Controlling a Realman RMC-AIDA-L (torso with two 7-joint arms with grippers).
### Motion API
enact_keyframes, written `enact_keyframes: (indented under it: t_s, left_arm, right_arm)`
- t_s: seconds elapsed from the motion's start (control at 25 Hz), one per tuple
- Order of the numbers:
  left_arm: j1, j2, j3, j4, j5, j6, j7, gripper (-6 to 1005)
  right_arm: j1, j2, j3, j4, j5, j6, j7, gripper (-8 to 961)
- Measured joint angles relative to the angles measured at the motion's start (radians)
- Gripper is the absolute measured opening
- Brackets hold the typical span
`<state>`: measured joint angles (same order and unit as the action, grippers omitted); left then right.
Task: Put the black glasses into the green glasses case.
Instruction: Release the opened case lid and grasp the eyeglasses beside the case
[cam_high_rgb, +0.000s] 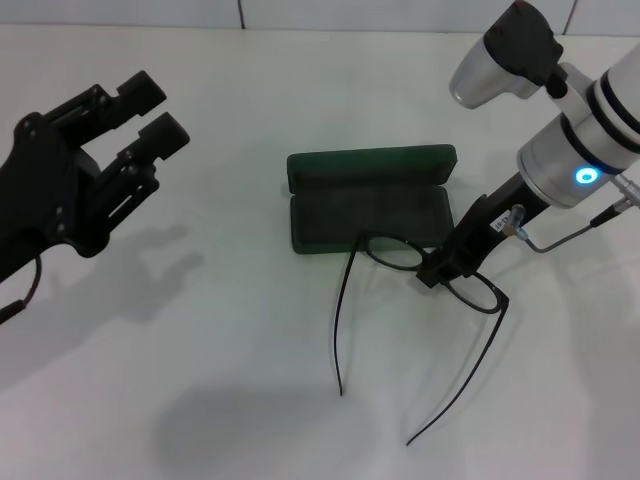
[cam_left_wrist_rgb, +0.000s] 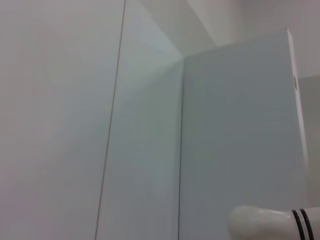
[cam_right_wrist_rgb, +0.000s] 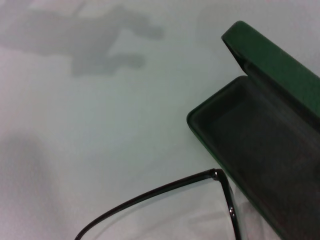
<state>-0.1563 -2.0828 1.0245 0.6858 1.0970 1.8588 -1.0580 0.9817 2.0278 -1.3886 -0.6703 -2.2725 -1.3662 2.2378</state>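
Black glasses (cam_high_rgb: 400, 255): thin wire frame, two small oval clear lenses, long slender temple arms unfolded and gently curved. Front runs left-right along the near edge of the green glasses case (cam_high_rgb: 368, 205), one lens overlapping its rim; temples trail toward the robot over the white counter (cam_high_rgb: 230, 400).

Case: dark green, rectangular, rounded corners, hard shell, matte dark lining; open, lid standing at the far side, long axis left-right.

Right gripper (cam_high_rgb: 437, 272) is closing on the frame at the bridge. Left gripper (cam_high_rgb: 150, 115) hangs well off to the left, fingers spread, holding nothing.
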Motion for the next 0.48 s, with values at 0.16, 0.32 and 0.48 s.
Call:
enact_keyframes:
  t_s: [0.16, 0.32, 0.48]
  left_arm:
    - [-0.001, 0.012, -0.002, 0.001, -0.004, 0.002, 0.001, 399]
    - [-0.006, 0.013, -0.002, -0.002, -0.003, 0.001, 0.006, 398]
    - [-0.007, 0.011, -0.003, -0.002, -0.002, -0.001, 0.013, 398]
  right_arm:
    - [0.003, 0.0, -0.009, 0.0, 0.001, 0.001, 0.014, 225]
    - [0.001, 0.0, -0.01, -0.002, 0.007, -0.001, 0.021, 186]
    - [0.0, 0.0, -0.031, -0.015, 0.014, -0.004, 0.016, 146]
